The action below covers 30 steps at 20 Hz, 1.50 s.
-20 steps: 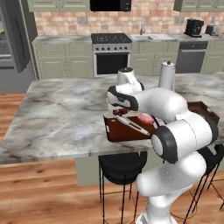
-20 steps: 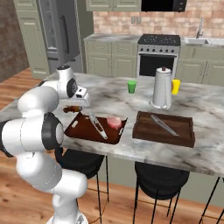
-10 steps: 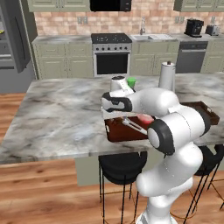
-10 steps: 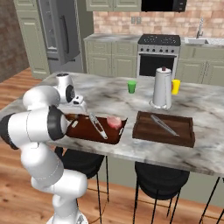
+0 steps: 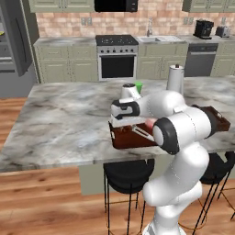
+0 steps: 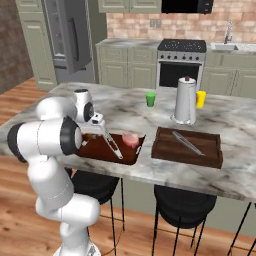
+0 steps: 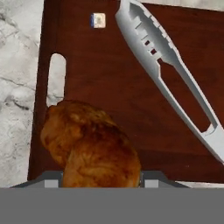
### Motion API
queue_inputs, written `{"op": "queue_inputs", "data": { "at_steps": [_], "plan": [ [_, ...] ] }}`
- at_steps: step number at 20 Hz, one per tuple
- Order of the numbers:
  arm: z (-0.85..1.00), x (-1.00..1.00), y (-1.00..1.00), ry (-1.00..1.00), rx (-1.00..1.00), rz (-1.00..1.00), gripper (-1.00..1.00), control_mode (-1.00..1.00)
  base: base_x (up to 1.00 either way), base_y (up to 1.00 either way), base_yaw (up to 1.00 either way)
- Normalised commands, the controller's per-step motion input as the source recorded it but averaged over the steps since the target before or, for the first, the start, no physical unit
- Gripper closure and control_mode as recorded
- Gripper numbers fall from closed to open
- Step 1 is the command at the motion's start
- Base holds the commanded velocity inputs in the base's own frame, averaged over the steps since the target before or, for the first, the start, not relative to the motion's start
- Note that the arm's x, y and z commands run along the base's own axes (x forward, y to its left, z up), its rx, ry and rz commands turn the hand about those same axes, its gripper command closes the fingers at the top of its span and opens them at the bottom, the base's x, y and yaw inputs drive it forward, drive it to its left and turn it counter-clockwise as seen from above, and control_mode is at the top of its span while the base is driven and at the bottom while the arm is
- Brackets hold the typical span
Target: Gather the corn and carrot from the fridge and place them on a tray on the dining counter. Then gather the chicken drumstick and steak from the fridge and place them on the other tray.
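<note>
The drumstick [image 7: 94, 148] (brown, roasted) sits in the gripper [image 7: 101, 180], apparently held, over the tray's [image 7: 100, 83] near-left end.

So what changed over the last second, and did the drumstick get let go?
The arm folded in and the gripper moved over the near end of the left tray. In the hand view the chicken drumstick sits at the fingertips above that tray; whether it is gripped or released, I cannot tell. The steak, both tongs and the other tray stayed put.
</note>
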Motion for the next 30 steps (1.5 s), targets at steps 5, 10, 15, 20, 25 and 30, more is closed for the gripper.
{"op": "queue_inputs", "data": {
  "at_steps": [5,10,15,20,25,30],
  "plan": [
    [-0.43,0.09,0.0,-0.04,0.0,0.0,1.0,-1.0,0.0,0.0,0.0],
    [-0.51,0.01,0.0,0.0,0.0,0.0,1.0,-1.0,0.0,0.0,0.0],
    [-0.2,0.0,0.0,-0.02,0.0,0.0,1.0,-1.0,0.0,0.0,0.0],
    [-0.03,0.0,0.0,0.0,0.0,0.0,-1.0,-1.0,0.0,0.0,0.0],
    [0.01,0.0,0.0,0.0,0.0,0.0,-1.0,-1.0,0.0,0.0,0.0],
    [0.11,0.0,0.0,0.0,0.0,0.0,-1.0,-1.0,0.0,0.0,0.0]
  ]
}}
